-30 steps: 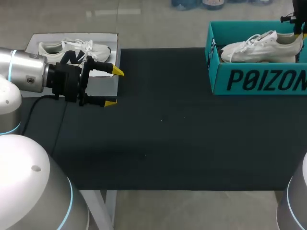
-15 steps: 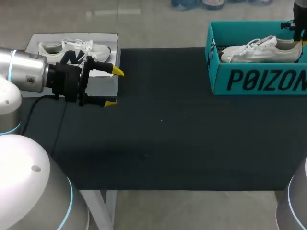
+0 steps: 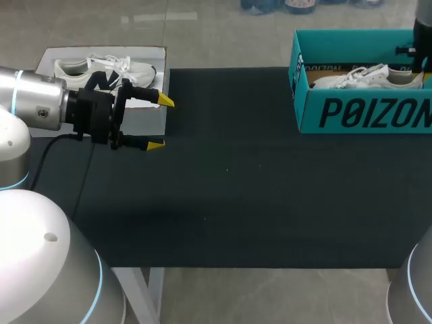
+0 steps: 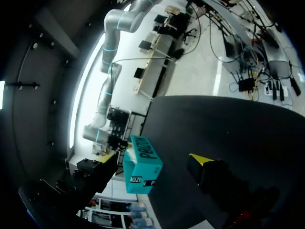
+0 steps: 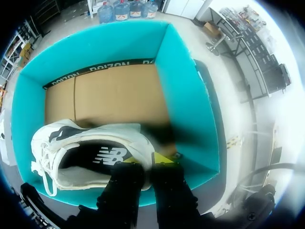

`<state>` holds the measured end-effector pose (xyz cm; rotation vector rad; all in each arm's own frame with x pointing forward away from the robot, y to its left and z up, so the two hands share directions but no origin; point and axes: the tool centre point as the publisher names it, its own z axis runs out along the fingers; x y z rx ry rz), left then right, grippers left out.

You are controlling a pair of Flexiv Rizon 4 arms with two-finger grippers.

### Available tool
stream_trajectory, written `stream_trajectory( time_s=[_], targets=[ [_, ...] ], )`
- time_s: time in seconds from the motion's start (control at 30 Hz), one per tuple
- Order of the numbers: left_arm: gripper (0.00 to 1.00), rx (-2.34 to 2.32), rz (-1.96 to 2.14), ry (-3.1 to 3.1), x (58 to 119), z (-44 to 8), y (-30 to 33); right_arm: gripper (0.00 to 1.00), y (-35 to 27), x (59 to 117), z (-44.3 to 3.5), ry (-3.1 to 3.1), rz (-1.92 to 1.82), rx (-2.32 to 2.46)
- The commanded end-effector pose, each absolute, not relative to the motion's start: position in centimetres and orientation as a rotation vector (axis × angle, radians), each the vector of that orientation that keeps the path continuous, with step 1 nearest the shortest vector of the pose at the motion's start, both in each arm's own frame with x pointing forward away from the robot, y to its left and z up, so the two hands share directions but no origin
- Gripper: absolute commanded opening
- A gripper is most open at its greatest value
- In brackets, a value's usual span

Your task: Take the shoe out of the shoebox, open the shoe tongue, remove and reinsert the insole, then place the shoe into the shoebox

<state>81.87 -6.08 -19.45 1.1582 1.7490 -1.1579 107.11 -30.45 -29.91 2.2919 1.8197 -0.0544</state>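
Inside the shoebox [image 3: 351, 111], shoe [image 3: 358, 75] half hidden by near wall from head view; right wrist view alone shows right claw [image 5: 147, 160] pinching its heel. Left claw [image 3: 159, 123] gapes wide, well apart from shoebox.

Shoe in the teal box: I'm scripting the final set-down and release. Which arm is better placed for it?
Right. The right gripper is shut on the shoe at its heel, inside the shoebox. The left gripper hangs open across the table, far from it.
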Motion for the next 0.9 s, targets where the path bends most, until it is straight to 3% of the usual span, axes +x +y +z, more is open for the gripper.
stream_trajectory(
  time_s=[0.03, 0.9],
  targets=[
    [1.0, 1.16, -1.155, 1.751, 81.9, -19.4, -6.1, 0.0, -30.6, 107.5, -30.8, 1.822, -0.055, 2.298],
    [1.0, 1.16, -1.155, 1.751, 81.9, -19.4, -6.1, 0.0, -30.7, 107.0, -35.0, 1.854, -0.076, 2.315]
  ],
)
